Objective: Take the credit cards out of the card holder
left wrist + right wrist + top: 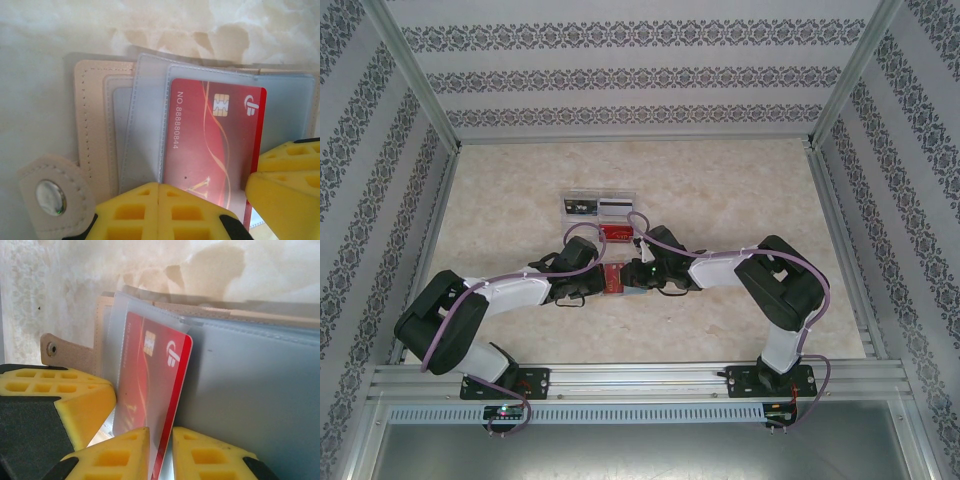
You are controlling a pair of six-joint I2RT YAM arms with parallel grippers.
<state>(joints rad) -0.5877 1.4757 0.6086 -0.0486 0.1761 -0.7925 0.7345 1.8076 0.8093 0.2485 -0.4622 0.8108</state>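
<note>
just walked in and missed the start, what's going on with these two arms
Both arms meet over an open tan card holder on the table. The left gripper is shut on the holder's clear sleeves, holding it in place. The right gripper pinches the edge of a red card, which sits mostly inside its sleeve, so it is not out yet. A clear tray of other cards lies further back.

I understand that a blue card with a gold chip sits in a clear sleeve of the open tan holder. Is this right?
No: the card is red, not blue, as the left wrist view shows. The gold chip, the clear sleeve and the open tan holder are as you say.
</note>
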